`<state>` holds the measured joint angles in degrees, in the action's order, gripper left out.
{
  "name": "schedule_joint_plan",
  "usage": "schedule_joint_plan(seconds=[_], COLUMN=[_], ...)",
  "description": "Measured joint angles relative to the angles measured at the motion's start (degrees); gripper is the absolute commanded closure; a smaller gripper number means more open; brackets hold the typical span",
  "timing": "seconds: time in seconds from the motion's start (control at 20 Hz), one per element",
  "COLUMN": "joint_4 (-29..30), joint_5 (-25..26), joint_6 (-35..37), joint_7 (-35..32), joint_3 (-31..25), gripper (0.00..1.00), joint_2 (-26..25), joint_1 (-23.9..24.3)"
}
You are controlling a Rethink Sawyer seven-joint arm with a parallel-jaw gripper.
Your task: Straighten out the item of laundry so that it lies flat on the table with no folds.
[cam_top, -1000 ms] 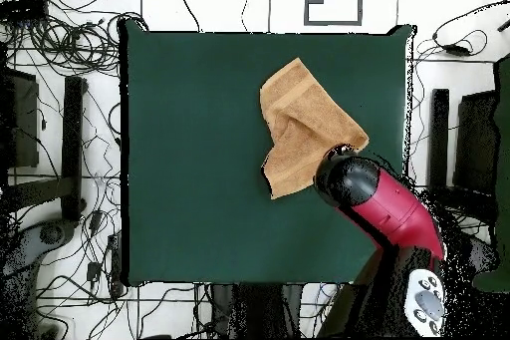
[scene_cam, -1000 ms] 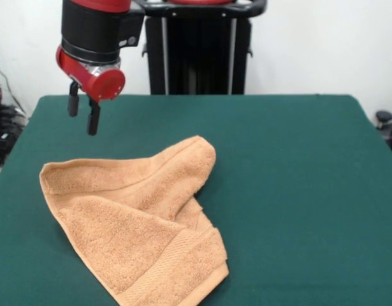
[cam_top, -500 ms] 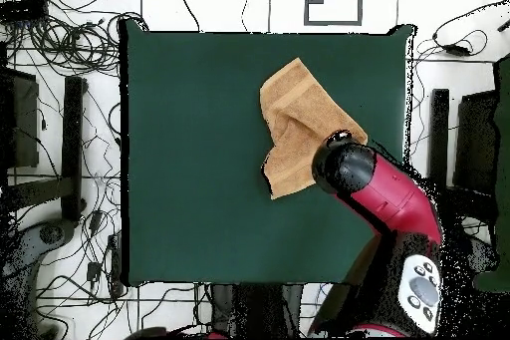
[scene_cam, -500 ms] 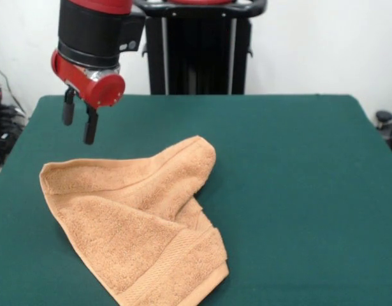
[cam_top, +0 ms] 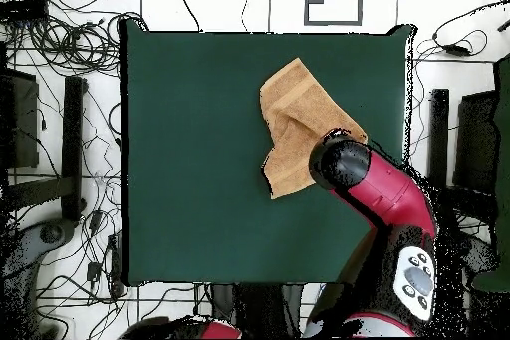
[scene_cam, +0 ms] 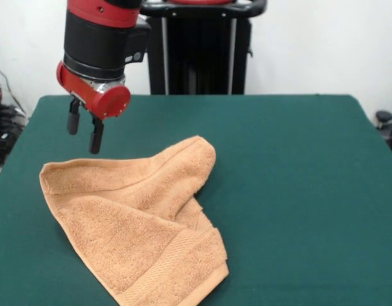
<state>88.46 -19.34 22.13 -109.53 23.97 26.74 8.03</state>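
From the front camera, the red and black robot arm [scene_cam: 101,48] comes down from the top. At its end is the gripper with two thin black fingers [scene_cam: 85,127]. The fingers hang apart with a gap between them, so the jaws are released and hold nothing. They hang in the air and do not touch anything.

Just below the jaws lies the small light orange-tan terry towel [scene_cam: 135,217]. Its far edge is right under the fingertips. The towel is not flat. One part is folded over on top, and a rounded hump [scene_cam: 194,153] sticks out to the side of the jaws, toward the middle of the big dark green felt-covered table [scene_cam: 297,191]. The corner of the towel farthest from the jaws has a woven band [scene_cam: 176,268] and sits at the near edge of the table. The black pedestal [scene_cam: 199,48] stands behind the jaws, at the far side of the table.

From the overhead camera, the round black end of the arm [cam_top: 344,165] covers the jaws, so the fingers cannot be seen here. The arm end sits over one corner of the towel [cam_top: 294,122]. The rest of the towel spreads away from the arm, toward the far part of the green table [cam_top: 189,157]. Cables [cam_top: 60,37] lie on the floor around the table.
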Motion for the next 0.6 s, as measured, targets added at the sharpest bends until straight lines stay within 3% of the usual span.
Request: schedule_joint_plan(seconds=[0.6], joint_4=[-0.02], joint_5=[0.0], joint_6=[-3.26], joint_7=[0.0], joint_3=[-0.4], gripper=[0.0], joint_2=[-0.66], joint_1=[0.24])
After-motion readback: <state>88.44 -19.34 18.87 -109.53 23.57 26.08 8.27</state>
